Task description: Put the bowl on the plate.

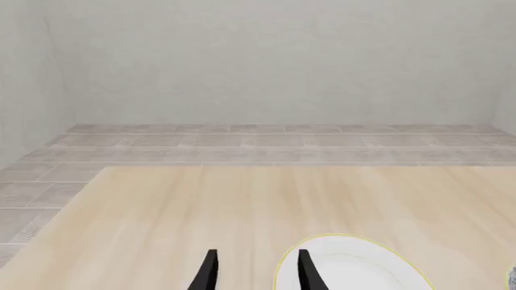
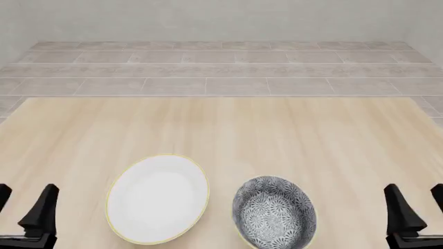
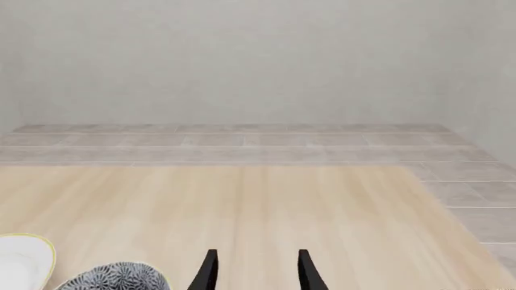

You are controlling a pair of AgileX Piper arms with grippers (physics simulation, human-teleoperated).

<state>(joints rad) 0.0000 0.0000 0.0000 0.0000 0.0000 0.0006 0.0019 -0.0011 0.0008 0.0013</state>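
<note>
We see one round deep bowl (image 2: 275, 212) with a dense grey-and-white floral pattern inside and a thin yellow rim, and one plain white round flat plate (image 2: 157, 199) with a thin yellow-gold rim, lying side by side on the pale wooden table (image 2: 277, 129) near its front edge. The plate is to the left, the bowl to the right, and the two rims sit just beside each other, with a narrow strip of wood between them; nothing rests on the plate yet. Two grippers are in view, one per arm. The right gripper (image 2: 414, 197) stands at the right of the front view, to the right of the bowl and clearly nearer to it than to the plate; its fingers are parted with a plain gap and nothing is held. The left gripper (image 2: 26, 199) stands at the far left, beside the plate, also parted and empty. So we judge the bowl to lie leftward from the right gripper, with the plate beyond it in the same direction. Being round, the bowl offers no long axis; its near right rim looks the handiest grip. In the right wrist view the bowl (image 3: 117, 278) shows just beside the fingers, and the left wrist view has the plate (image 1: 354, 269) by that arm's fingers.
</note>
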